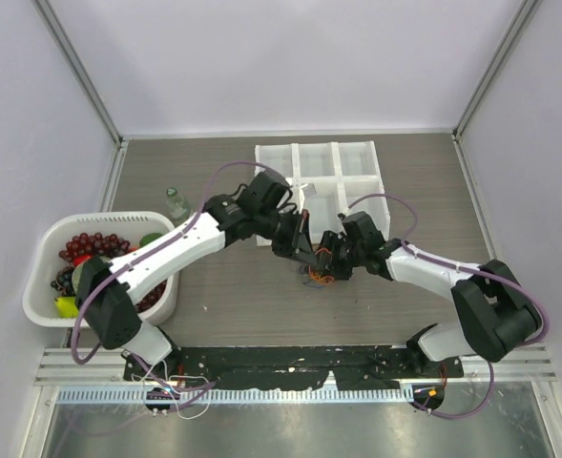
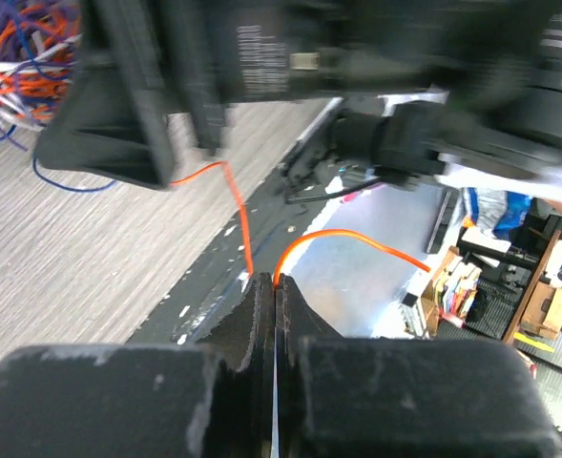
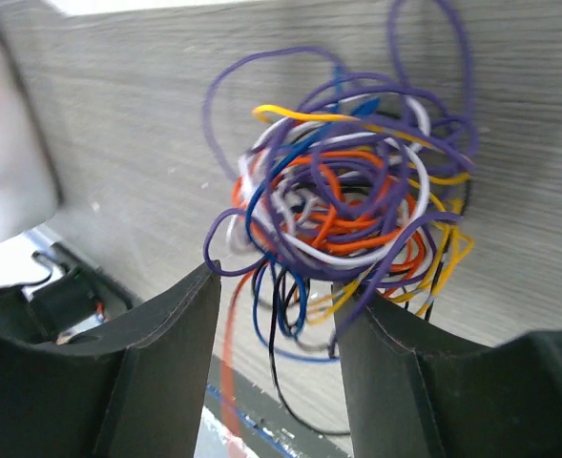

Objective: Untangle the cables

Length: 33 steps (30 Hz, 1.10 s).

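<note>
My left gripper is clamped tight on one red-orange wire, which arches away on both sides of the pinched jaws. My right gripper is spread and holds nothing. Its fingers sit either side of the near edge of the cables. Some white print shows on its black body, too blurred to read. The cables are a loose ball of thin loops in purple, orange, white, yellow, blue and black. They lie on the table, just in front of the white divided tray, and both my grippers are near that tray's front edge.
</note>
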### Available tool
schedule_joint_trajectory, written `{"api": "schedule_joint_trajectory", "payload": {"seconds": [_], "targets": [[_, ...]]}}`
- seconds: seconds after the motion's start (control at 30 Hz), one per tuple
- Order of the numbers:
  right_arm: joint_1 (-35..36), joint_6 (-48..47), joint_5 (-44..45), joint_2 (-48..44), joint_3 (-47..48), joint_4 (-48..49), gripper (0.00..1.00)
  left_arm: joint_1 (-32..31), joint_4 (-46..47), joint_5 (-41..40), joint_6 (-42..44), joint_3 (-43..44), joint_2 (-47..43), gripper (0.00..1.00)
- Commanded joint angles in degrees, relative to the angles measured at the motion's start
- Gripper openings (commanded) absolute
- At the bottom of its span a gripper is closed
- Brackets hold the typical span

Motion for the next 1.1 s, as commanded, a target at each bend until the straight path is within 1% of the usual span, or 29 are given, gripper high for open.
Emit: {"api": "schedule_joint_trajectory", "payload": {"seconds": [0.0,0.07,0.13,0.2,0.23,0.27,0.33,0.37,0.47,0.53,0.57,0.6,0.63,0.67,0.77,0.8,0.87,0.9,0.93,0.97,1.03,1.07], "targets": [[0.0,-0.5,9.2,3.3,4.1,-4.3,0.56,-0.1,-2.5,0.8,0.7,13.0,-9.0,0.0],[0.0,-0.6,10.4,4.1,4.0,-5.3,0.56,-0.2,-6.5,-4.9,2.6,23.2,-10.5,0.0],[0.0,-0.4,10.7,3.9,3.6,-5.2,0.55,-0.1,-10.3,-10.6,4.1,36.0,-10.4,0.0],[0.1,-0.5,11.0,3.4,3.4,-5.5,0.52,-0.1,-13.2,-15.9,4.9,50.0,-8.7,0.0],[0.0,-0.5,11.1,3.2,3.4,-5.9,0.5,0.0,-13.9,-18.0,5.1,57.2,-7.3,0.0],[0.0,-0.5,11.5,3.0,3.3,-6.2,0.5,-0.1,-13.7,-19.4,5.6,63.3,-6.3,0.0],[0.1,-0.3,12.4,1.8,2.8,-6.7,0.49,-0.1,-10.7,-22.2,5.4,70.5,-5.9,0.0],[0.0,-0.2,12.7,1.2,2.5,-6.9,0.49,0.0,-8.0,-22.7,4.7,71.3,-6.6,0.0],[-0.3,-0.2,14.8,0.8,2.2,-9.3,0.48,-0.1,1.8,-23.5,3.0,68.4,-9.6,0.0],[-0.6,-0.5,17.2,0.3,2.2,-11.6,0.48,0.0,4.9,-23.6,1.9,69.0,-9.6,0.0],[-0.7,-0.6,20.0,-0.1,2.2,-14.0,0.48,-0.1,5.2,-23.4,1.7,69.9,-9.3,0.0],[-1.0,-0.5,20.9,-0.5,2.2,-15.2,0.48,0.0,4.9,-23.2,1.7,70.7,-8.9,0.0],[-1.2,-0.4,24.0,-0.9,2.2,-16.0,0.48,0.0,4.7,-23.7,1.8,71.5,-8.7,0.0],[-1.9,-0.1,24.9,-1.8,1.9,-17.4,0.48,0.1,4.8,-23.9,1.9,71.6,-8.8,0.0],[-2.9,1.1,30.5,-4.4,1.2,-21.5,0.47,0.0,4.4,-26.9,4.4,71.9,-10.1,0.0],[-3.7,1.3,31.9,-6.2,1.2,-22.4,0.45,0.0,4.1,-28.4,5.7,71.7,-10.6,0.0],[-5.7,1.3,35.0,-9.2,0.9,-24.9,0.45,0.0,2.6,-31.2,7.8,70.9,-12.2,0.0],[-6.6,1.2,37.2,-10.4,0.9,-27.0,0.46,0.0,1.8,-34.0,8.4,70.2,-12.7,0.0],[-9.1,0.7,37.8,-12.4,0.7,-27.2,0.48,0.0,1.3,-34.6,8.9,69.5,-13.2,0.0],[-10.6,-0.7,38.1,-13.9,0.2,-28.0,0.55,0.0,0.7,-35.5,9.5,69.2,-13.4,0.0],[-18.8,-3.2,38.0,-14.3,-0.1,-30.0,0.63,0.0,-0.5,-37.7,10.7,69.4,-13.9,0.0],[-20.5,-5.0,38.4,-14.3,-0.1,-30.3,0.63,0.0,-0.9,-38.8,11.2,69.4,-14.2,0.0]]}}
